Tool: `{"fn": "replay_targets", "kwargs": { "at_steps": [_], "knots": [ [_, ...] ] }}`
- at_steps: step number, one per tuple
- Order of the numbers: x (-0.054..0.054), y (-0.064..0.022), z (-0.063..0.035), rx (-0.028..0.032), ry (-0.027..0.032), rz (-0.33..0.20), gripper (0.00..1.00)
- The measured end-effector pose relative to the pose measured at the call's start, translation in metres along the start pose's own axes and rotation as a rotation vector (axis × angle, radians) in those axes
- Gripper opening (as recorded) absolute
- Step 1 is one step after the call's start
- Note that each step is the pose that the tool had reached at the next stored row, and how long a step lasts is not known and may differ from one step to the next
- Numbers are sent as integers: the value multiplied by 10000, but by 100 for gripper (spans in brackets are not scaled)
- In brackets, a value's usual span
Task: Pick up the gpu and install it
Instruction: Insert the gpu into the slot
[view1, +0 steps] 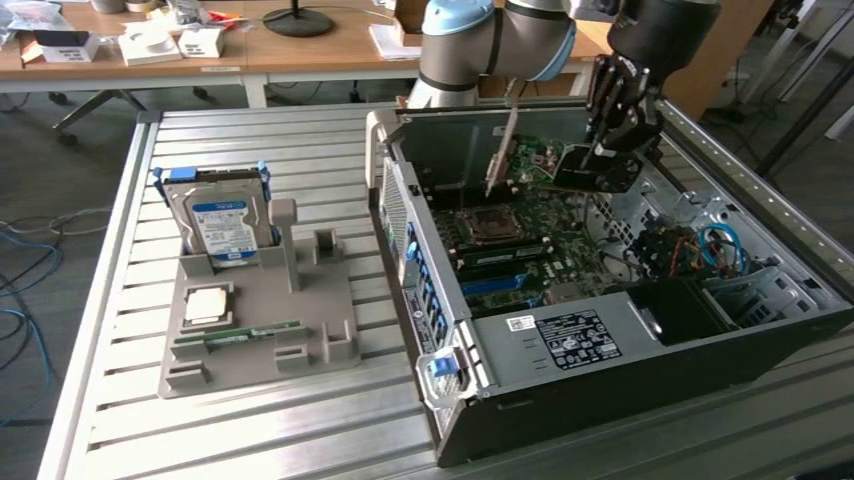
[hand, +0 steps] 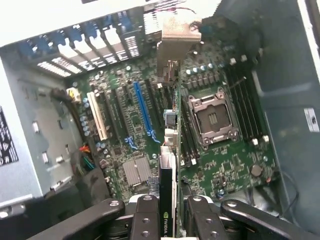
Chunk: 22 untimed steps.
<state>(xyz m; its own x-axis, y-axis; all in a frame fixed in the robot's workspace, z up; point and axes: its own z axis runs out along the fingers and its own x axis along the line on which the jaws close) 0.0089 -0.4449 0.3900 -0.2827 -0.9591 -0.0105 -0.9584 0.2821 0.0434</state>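
In the exterior view, a grey parts holder (view1: 260, 330) sits at 9 o'clock from the computer case (view1: 561, 400). It keeps the spare parts apart and easy to reach: a hard drive (view1: 220, 225) stands upright in a slot, and a green memory stick (view1: 240, 333) lies flat in a groove.

The case lies on its side with the panel off, so the motherboard (view1: 534, 250) faces up for access from above.

At 1 o'clock of the case interior, the gripper (view1: 607, 150) is closed on the gpu (view1: 594, 168). The card hangs edge-down above the motherboard, clear of it, and its pale bracket (view1: 503, 150) points toward the rear wall of the case. This orientation appears chosen to suit an expansion slot.

In the wrist view, the fingers (hand: 145, 215) clamp both faces of the gpu (hand: 170, 165), with the blue slot (hand: 145, 115) just beside the card's line.

The surface (view1: 120, 300) is slatted aluminium. Wooden desks (view1: 307, 50) stand at 12 o'clock, and cables (view1: 20, 260) lie on the floor at 9 o'clock.
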Motion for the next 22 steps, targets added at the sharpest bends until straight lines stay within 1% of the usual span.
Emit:
{"fn": "replay_targets", "kwargs": {
  "at_steps": [13, 16, 17, 20, 22],
  "knots": [
    [0, 0, 9, -24, 101, -2332, 26],
    [0, -1, 11, -30, 122, -2805, 26],
    [0, -1, 12, -31, 128, -2929, 26],
    [0, 0, 12, -29, 131, -2997, 26],
    [2, 7, 16, 0, 127, -3019, 26]
  ]
}}
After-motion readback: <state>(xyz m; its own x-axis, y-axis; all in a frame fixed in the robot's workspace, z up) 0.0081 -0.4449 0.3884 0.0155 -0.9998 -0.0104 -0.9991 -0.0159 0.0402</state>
